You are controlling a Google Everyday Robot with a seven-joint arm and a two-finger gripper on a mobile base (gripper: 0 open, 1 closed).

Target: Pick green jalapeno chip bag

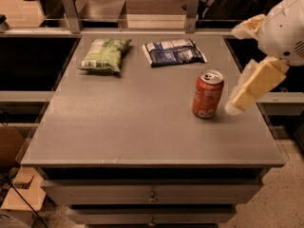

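The green jalapeno chip bag (104, 54) lies flat at the back left of the grey table (128, 132). It is light green and white with darker green patches. My gripper (254, 82), cream-coloured under a white arm housing (287, 25), hangs over the table's right edge, just right of the red can. It is far from the green bag and holds nothing that I can see.
A blue-and-white snack bag (173, 52) lies at the back centre. A red soda can (207, 94) stands upright at the right, close to the gripper. Metal rail posts (70, 8) stand behind the table. Drawers (152, 194) sit below its front edge.
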